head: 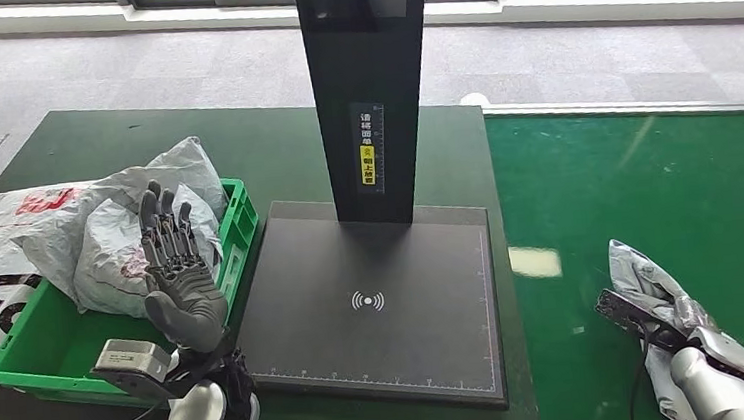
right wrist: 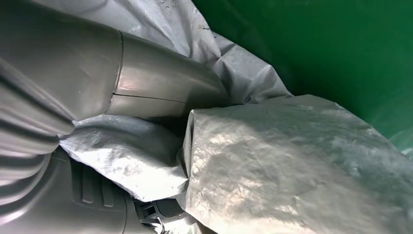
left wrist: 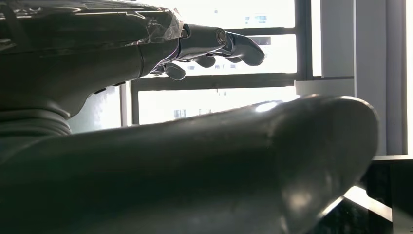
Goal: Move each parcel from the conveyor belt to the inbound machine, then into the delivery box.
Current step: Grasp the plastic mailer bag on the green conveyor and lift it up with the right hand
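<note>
Right hand point(head: 674, 332) closed around a grey parcel point(head: 649, 278) on the green belt point(head: 647, 188); left hand point(head: 178, 275) spread, empty

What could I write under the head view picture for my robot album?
Right hand grips a grey parcel on the green conveyor belt.

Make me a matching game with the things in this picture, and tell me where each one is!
Things:
1. Left hand
2. Right hand
3. Grey parcel
4. Bags

Places or states:
A. On the green belt
B. Piled in the green box
C. Open, raised beside the box
D. Gripping the parcel

Pairs: 1-C, 2-D, 3-A, 4-B
</note>
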